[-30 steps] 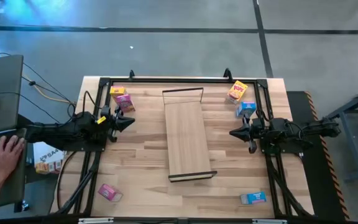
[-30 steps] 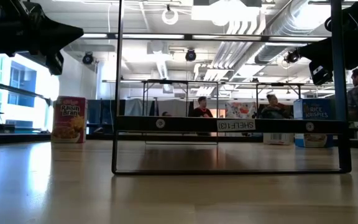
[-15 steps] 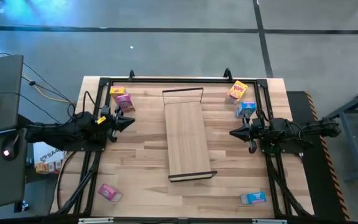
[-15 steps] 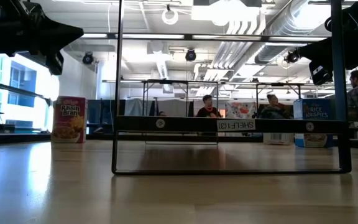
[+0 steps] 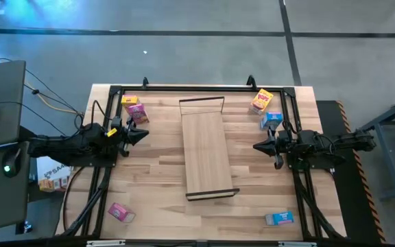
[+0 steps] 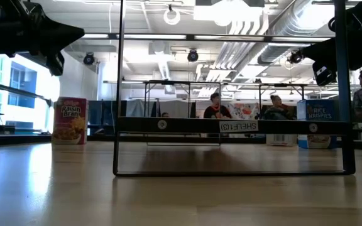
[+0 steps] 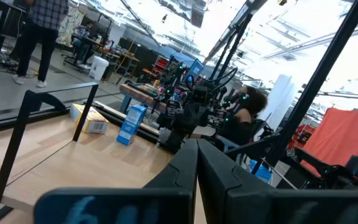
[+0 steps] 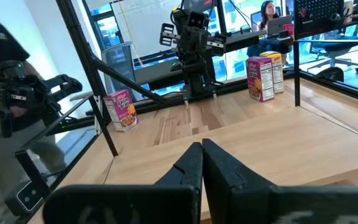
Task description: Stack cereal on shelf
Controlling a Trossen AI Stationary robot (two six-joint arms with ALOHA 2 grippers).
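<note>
Wood shelf (image 5: 207, 151) bare; six cereal boxes (image 5: 138, 114) on counter (image 5: 153, 178), none stacked. Left end effector (image 5: 142, 135), right end effector (image 5: 258, 146): fingers together, idle.

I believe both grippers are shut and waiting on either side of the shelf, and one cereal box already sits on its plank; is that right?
Not quite: the high view shows the shelf plank bare, and all six cereal boxes are on the tabletop. The left gripper and right gripper are indeed shut and flank the shelf.
</note>
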